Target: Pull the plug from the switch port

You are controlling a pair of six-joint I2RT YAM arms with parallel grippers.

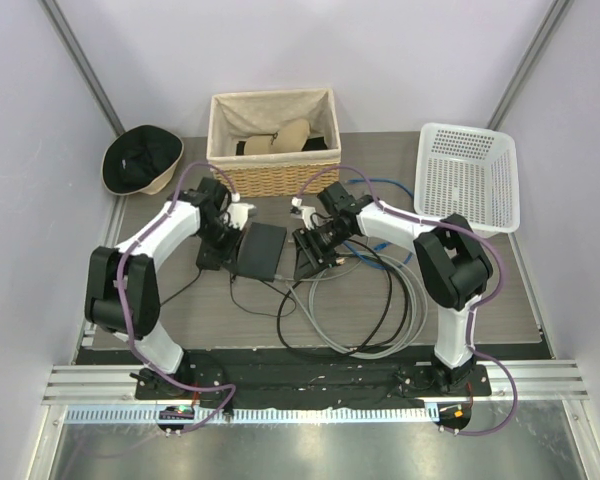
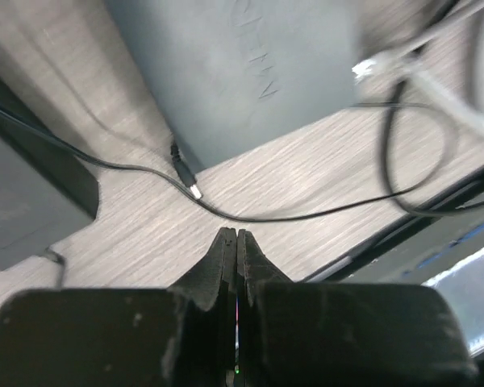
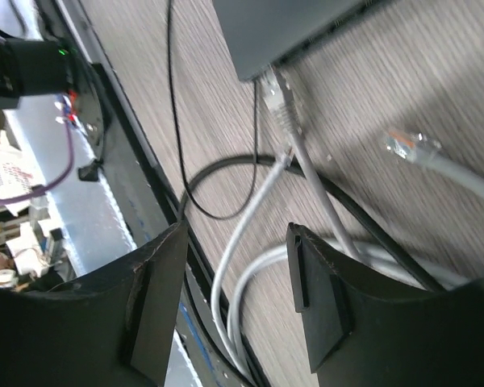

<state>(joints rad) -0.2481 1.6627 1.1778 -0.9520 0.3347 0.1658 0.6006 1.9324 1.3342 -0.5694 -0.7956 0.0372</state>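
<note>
The right end effector point(image 3: 238, 298) is being held released, with nothing between its spread fingers. It is being lined up along the grey cable point(image 3: 306, 173) so that the clear plug point(image 3: 279, 101) is lying straight ahead of it. That plug is appearing seated in the switch port point(image 3: 266, 74), at the corner of the black switch point(image 3: 290, 24) just beyond. A second, loose plug point(image 3: 407, 145) is being passed over on the counter point(image 3: 436, 72), ahead and to its right. The left end effector point(image 2: 236, 251) is being held clenched on nothing, with the switch just ahead of its tips, probably so the box is being braced against the pull. A thin black cord point(image 2: 145, 171) is being run across ahead of it.
</note>
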